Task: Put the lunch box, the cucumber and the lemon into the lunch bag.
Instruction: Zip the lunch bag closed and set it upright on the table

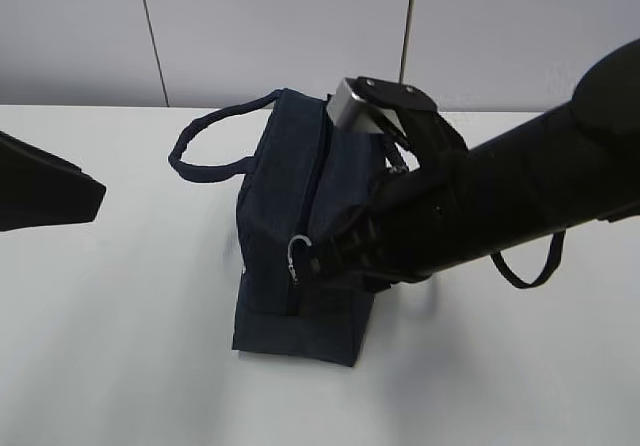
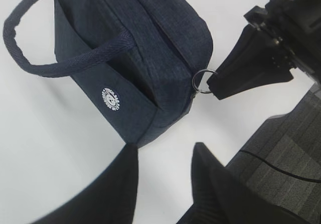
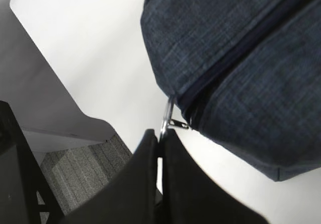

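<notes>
The navy lunch bag (image 1: 300, 236) stands upright in the middle of the white tabletop (image 1: 120, 366), its narrow end toward the near edge and its two loop handles flopped out to left and right. The right gripper (image 3: 159, 153) reaches in from the right, with its jaws clenched on the metal ring pull (image 3: 165, 118) at the near end of the top zipper (image 3: 241, 48). That grip makes sense as a way of working the zipper rather than lifting the bag; the bag's base sits flat on the tabletop. From the right wrist view the zipper line looks closed along the stretch that shows, so my guess is the bag is either about to be opened or has just been closed. I cannot say which.

The left gripper (image 2: 163, 174) hangs well back on the left, off the bag, its jaws released with bare tabletop showing between them and nothing held. It seems parked out of the way while the other arm does the fine work.

The lunch box, the cucumber and the lemon are nowhere to be seen on the tabletop. They may be inside the bag, but the fabric hides that. The right arm (image 1: 520, 196) blocks most of the bag's right flank and part of the right-hand handle, and a silver fitting (image 1: 355, 106) on it pokes up in front of the bag. The small white round logo (image 2: 111, 99) shows only from the left wrist view.
</notes>
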